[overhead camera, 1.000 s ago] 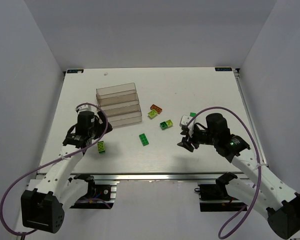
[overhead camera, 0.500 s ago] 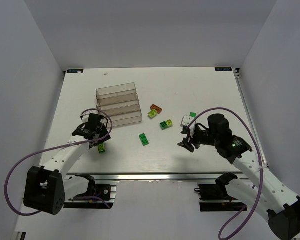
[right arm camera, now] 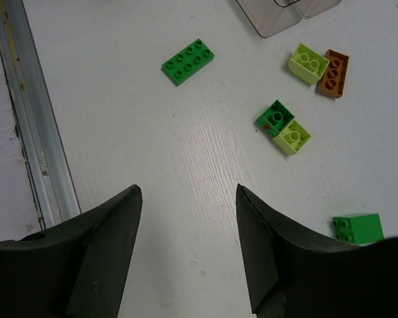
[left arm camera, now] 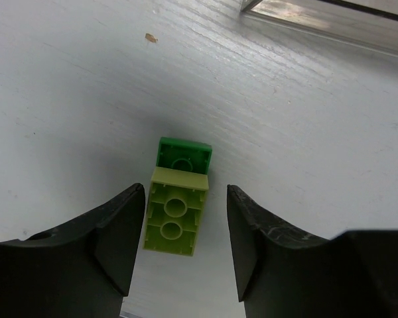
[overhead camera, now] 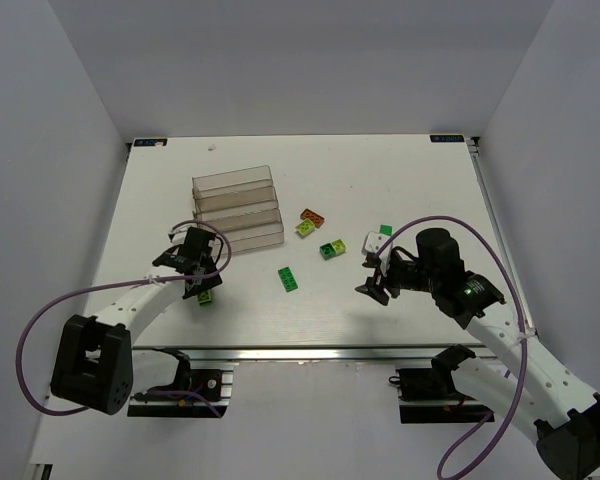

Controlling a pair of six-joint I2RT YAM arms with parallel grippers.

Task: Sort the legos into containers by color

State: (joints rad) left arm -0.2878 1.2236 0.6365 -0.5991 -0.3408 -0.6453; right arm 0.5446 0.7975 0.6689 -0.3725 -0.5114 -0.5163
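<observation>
Although the left gripper [left arm camera: 184,199] hung with its jaws spread either side of a lime-and-green brick pair [left arm camera: 177,205] toward the near left corner, it gripped nothing, and the pair lay flat on the table [overhead camera: 400,170]. We judged the sorting barely begun: the containers [overhead camera: 238,210], toward the far left, showed no brick that we could make out, and the other legos [overhead camera: 331,249] lay scattered mid-table. The right gripper [right arm camera: 189,192] hovered spread and empty toward the near edge.
</observation>
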